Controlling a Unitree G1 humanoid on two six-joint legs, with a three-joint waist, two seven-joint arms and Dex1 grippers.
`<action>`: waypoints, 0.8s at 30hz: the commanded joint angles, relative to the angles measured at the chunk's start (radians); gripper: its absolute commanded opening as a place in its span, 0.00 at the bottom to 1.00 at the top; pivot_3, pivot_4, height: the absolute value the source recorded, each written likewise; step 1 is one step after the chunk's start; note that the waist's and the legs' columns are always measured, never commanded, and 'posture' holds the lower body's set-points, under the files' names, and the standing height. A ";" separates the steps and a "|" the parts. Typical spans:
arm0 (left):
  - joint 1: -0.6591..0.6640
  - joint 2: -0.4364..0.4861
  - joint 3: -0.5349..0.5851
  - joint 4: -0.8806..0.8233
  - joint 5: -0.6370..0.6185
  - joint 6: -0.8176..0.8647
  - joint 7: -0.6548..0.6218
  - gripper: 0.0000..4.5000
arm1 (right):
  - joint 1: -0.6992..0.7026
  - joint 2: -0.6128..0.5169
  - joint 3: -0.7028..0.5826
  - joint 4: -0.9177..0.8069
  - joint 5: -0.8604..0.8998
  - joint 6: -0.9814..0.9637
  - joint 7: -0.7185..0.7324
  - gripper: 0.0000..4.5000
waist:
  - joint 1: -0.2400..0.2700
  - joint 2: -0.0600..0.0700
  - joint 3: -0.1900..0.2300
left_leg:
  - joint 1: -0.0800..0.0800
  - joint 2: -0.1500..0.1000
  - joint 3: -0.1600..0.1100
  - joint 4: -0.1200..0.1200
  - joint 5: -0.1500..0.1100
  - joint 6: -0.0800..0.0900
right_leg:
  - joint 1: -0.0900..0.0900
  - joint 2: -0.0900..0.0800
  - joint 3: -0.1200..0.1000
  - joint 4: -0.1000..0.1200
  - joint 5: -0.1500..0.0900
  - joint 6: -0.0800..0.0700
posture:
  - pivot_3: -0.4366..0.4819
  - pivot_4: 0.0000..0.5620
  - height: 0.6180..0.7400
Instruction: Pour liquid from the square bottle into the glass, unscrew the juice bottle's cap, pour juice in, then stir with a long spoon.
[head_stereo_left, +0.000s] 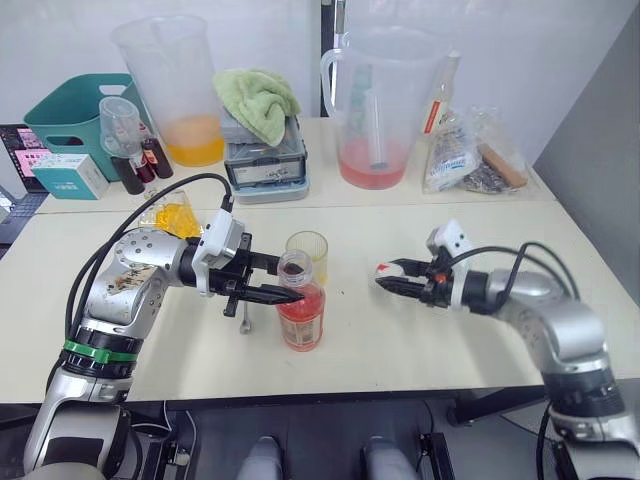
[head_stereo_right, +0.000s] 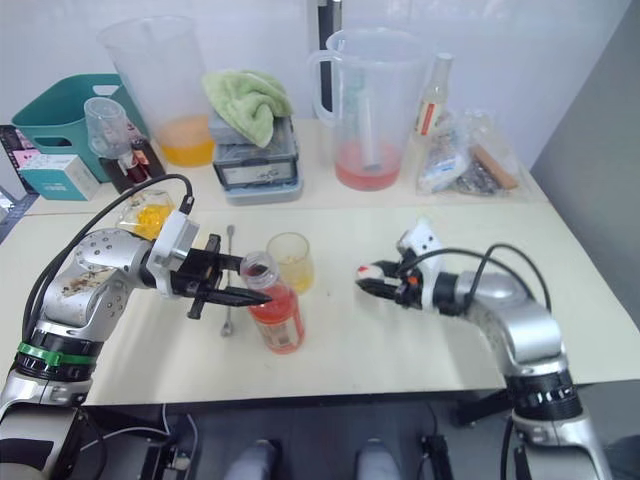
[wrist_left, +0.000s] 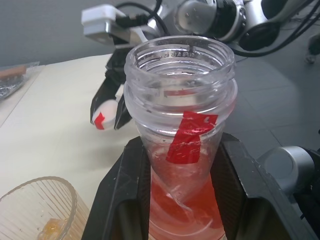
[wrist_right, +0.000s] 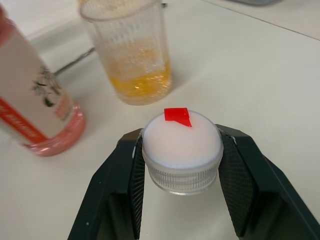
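Centre frame: left end effector (head_stereo_left: 262, 280) pinches the open juice bottle (head_stereo_left: 300, 312), tilted, beside the glass (head_stereo_left: 308, 254). Right end effector (wrist_right: 180, 165) clamps the cap (wrist_right: 182, 148). Over-tilting risks spilling onto the surface (head_stereo_left: 400, 350).
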 joint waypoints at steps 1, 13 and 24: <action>0.032 0.013 -0.027 0.019 0.049 0.010 0.000 0.30 | 0.098 0.048 -0.005 0.033 -0.104 -0.175 -0.115 0.38 | 0.001 0.000 0.000 | 0.000 0.000 0.000 0.000 0.000 0.000 | 0.001 0.000 0.000 -0.001 0.000 0.000 | 0.48 0.27 1.00; 0.025 0.014 -0.007 -0.005 0.024 0.036 0.018 0.30 | 0.205 0.130 -0.003 0.193 -0.145 -0.322 -0.170 0.38 | 0.004 0.000 0.000 | 0.012 0.000 0.000 -0.003 0.000 0.000 | 0.013 0.000 0.000 -0.004 0.000 0.000 | 0.48 0.27 1.00; -0.032 0.110 0.129 -0.062 -0.129 0.208 -0.005 0.30 | 0.162 0.115 -0.026 -0.025 -0.056 -0.244 -0.149 0.99 | 0.000 0.000 0.002 | 0.008 0.000 0.000 -0.003 0.000 0.000 | 0.009 0.000 0.000 -0.004 0.000 0.000 | 0.48 0.27 1.00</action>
